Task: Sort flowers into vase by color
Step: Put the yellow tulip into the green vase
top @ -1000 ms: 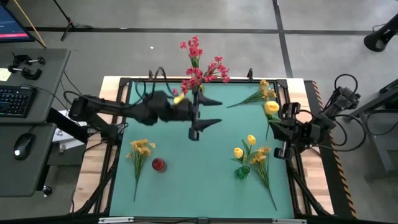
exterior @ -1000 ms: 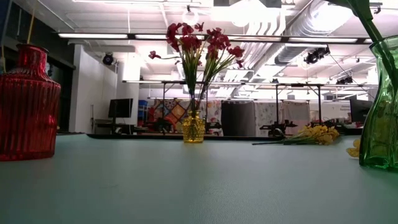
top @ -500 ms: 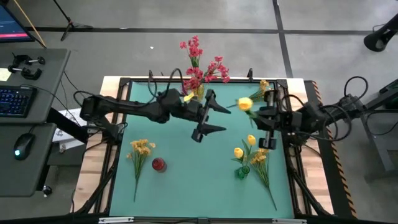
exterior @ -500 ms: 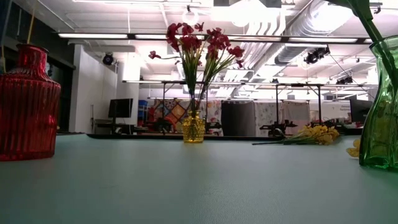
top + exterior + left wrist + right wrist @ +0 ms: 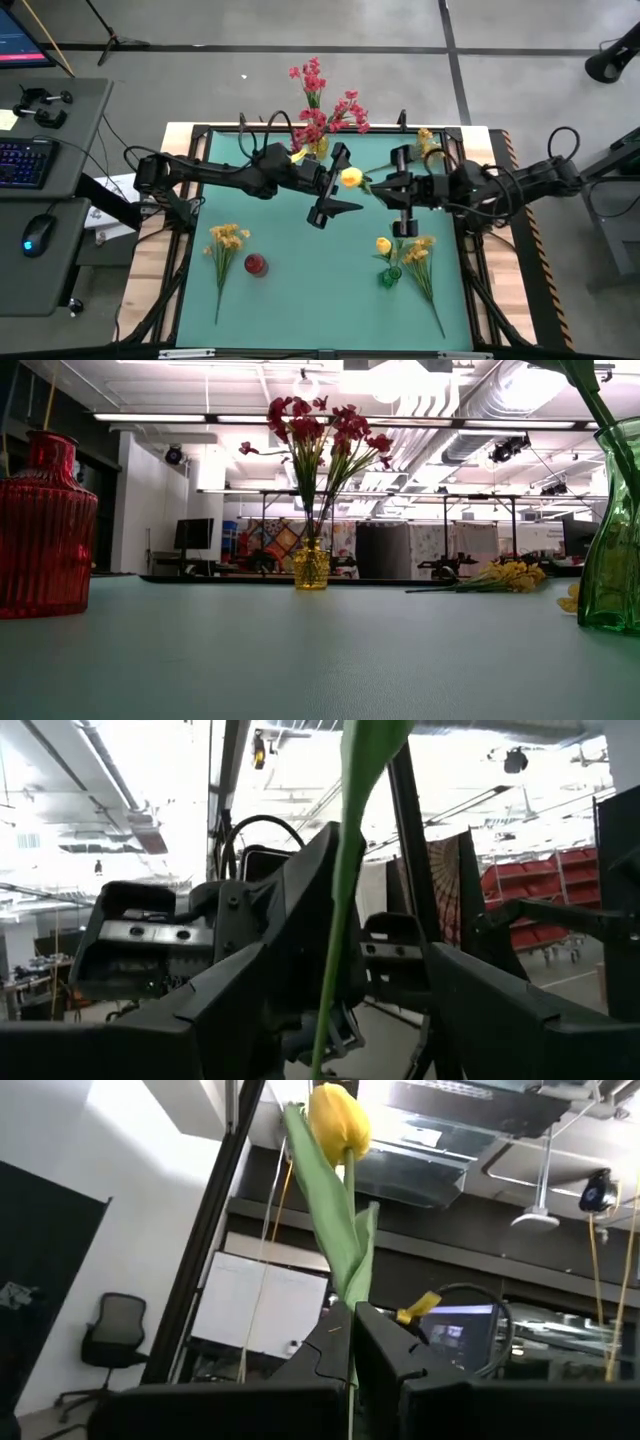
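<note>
My right gripper (image 5: 378,186) (image 5: 351,1338), above the table's middle, is shut on a yellow tulip (image 5: 352,178) (image 5: 338,1120). My left gripper (image 5: 344,180) (image 5: 380,1020) is open, and its two fingers stand on either side of the tulip's green stem (image 5: 340,900) without touching it. A yellow vase (image 5: 318,147) (image 5: 311,565) at the far edge holds red-pink blossoms (image 5: 322,100). A green vase (image 5: 390,276) (image 5: 612,530) holds yellow tulips (image 5: 384,244). A red vase (image 5: 255,264) (image 5: 45,530) stands near the left. Orange-yellow sprays (image 5: 228,240) (image 5: 427,146) (image 5: 420,258) lie on the mat. My right gripper pinches the tulip's green stem (image 5: 349,1315) between its two fingers, below the leaf. It comes level from the table's right. The tulip is lifted clear, and its bud (image 5: 352,178) sticks out past the fingertips toward the table's left.
The teal mat (image 5: 290,290) has free room in its near middle. A black frame (image 5: 190,180) borders the table. A desk with keyboard and mouse (image 5: 30,160) stands left of the table.
My right gripper has carried the yellow tulip from the table's right edge toward the left, up to the middle, until the bud came between my left gripper's open fingers. My left gripper has shifted slightly right and stayed open.
</note>
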You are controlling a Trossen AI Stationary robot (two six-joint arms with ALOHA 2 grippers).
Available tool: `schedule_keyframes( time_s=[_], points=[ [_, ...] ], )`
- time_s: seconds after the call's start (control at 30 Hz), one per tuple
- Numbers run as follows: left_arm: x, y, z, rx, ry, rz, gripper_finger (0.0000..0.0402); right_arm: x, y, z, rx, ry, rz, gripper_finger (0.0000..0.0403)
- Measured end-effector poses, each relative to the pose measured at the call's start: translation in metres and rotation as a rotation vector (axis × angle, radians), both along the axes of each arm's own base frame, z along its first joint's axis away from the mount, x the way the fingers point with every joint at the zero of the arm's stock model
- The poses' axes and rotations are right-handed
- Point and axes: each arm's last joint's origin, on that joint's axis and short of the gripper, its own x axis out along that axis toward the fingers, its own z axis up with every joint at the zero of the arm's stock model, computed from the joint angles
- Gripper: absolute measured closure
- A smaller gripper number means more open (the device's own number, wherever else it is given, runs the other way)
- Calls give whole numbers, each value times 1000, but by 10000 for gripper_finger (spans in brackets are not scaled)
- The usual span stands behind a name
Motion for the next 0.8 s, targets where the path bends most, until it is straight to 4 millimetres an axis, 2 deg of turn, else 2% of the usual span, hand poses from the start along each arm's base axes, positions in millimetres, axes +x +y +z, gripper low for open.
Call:
schedule_keyframes(
  time_s=[0.17, 0.33, 0.43, 0.53, 0.7, 0.73, 0.8],
  points=[
    [0, 0, 0, -5, 6, 0, 139, 10, -6, -7, 25, 18, 21, 403],
    [0, 0, 0, -6, 5, 2, 141, 12, -10, -7, 45, 22, 37, 403],
    [0, 0, 0, -11, 7, 7, 162, 12, -10, -7, 42, 22, 42, 403],
    [1, 1, 0, -27, 7, 40, 214, 12, -10, -8, 46, 29, 45, 403],
    [1, 5, 0, -38, 6, 72, 361, 12, -10, -8, 62, 40, 55, 403],
    [1, 6, 0, -39, 8, 75, 380, 12, -10, -8, 63, 39, 53, 403],
    [1, 7, 0, -57, 17, 71, 388, 12, -10, -8, 65, 35, 52, 403]
  ],
)
